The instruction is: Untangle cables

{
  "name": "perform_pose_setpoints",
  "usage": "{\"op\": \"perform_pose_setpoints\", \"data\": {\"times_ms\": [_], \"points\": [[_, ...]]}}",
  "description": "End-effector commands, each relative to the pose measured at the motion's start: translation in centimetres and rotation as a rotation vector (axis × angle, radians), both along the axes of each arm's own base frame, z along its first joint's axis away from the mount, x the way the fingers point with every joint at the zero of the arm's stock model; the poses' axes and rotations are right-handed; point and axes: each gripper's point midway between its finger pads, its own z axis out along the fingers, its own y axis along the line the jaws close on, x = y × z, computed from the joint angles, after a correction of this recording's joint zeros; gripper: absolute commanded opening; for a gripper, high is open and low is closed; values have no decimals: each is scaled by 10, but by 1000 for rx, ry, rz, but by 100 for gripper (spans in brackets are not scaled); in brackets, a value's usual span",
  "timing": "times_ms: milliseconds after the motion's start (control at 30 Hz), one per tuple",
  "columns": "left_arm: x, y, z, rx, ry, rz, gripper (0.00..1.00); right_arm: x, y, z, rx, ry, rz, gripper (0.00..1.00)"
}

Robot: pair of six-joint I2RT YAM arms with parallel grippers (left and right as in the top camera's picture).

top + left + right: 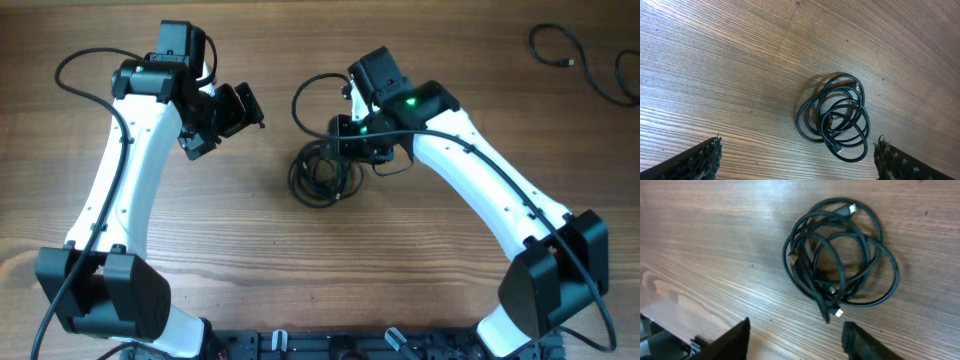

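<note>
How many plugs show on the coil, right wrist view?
3 plugs on the coil: one at its top, one on its left side, one at the bottom. More may be hidden in the tangle.

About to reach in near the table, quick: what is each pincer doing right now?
Left pincer: open, empty.
Right pincer: open, empty; the cables lie loose on the table.

The table [715, 60] is pale brown wood, visibly grained, with a soft satin sheen. Thin black cables [807, 284] have smooth, faintly glossy sheaths and small metallic plug tips [839, 312]. The robot arms [128, 170] wear smooth white plastic shells.
</note>
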Motion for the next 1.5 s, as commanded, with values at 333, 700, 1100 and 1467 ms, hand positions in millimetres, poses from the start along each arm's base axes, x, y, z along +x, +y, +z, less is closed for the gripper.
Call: {"op": "perform_pose_setpoints", "data": {"times_ms": [333, 700, 1100, 1467], "points": [[3, 3, -1, 10, -1, 15, 100, -20, 1, -90, -127, 81, -2, 22], [3, 3, -1, 10, -2, 15, 100, 3, 13, 88, 146, -213, 11, 4], [3, 2, 0, 7, -4, 14, 100, -24, -10, 210, 329, -530, -27, 4], [-21, -83, 23, -310, -53, -390, 98, -15, 14, 226, 484, -496, -45, 4]]}}
